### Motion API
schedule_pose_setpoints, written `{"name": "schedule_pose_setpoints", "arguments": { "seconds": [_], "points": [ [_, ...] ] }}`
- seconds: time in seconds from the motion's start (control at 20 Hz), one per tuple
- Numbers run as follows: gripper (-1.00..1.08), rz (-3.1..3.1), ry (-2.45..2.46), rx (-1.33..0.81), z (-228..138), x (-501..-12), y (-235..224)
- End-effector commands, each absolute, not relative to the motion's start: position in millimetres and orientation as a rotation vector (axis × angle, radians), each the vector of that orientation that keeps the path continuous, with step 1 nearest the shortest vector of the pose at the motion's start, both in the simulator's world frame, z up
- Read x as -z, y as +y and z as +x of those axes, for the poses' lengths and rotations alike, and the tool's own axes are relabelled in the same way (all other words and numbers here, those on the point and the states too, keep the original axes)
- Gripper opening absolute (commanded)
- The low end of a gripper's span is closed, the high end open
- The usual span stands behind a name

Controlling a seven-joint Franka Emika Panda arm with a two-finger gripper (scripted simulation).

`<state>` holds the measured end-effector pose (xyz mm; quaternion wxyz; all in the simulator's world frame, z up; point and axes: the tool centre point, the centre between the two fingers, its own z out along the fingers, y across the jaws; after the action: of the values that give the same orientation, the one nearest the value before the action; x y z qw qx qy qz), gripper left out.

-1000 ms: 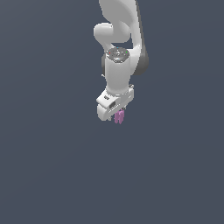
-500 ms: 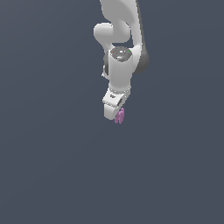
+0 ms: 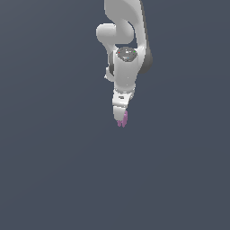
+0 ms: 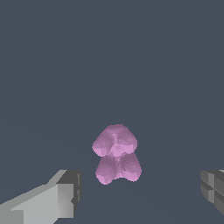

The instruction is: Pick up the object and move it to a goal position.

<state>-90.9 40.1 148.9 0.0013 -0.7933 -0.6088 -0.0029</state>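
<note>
Object (image 4: 116,154), a lumpy magenta piece, is shown between the spread fingers of the gripper (image 4: 140,192), touched by neither, one finger (image 4: 65,192) lying nearer than the other; on closing, it is judged liable to be nudged sideways and missed.
</note>
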Motion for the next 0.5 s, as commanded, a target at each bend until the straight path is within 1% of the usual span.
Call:
{"name": "schedule_pose_setpoints", "arguments": {
  "seconds": [0.0,0.45],
  "points": [
    [1.0,-2.443,-1.973,0.006,-95.2,-147.8,41.3],
    [1.0,-2.356,-2.078,0.0,-102.9,-145.7,43.3]
  ]
}}
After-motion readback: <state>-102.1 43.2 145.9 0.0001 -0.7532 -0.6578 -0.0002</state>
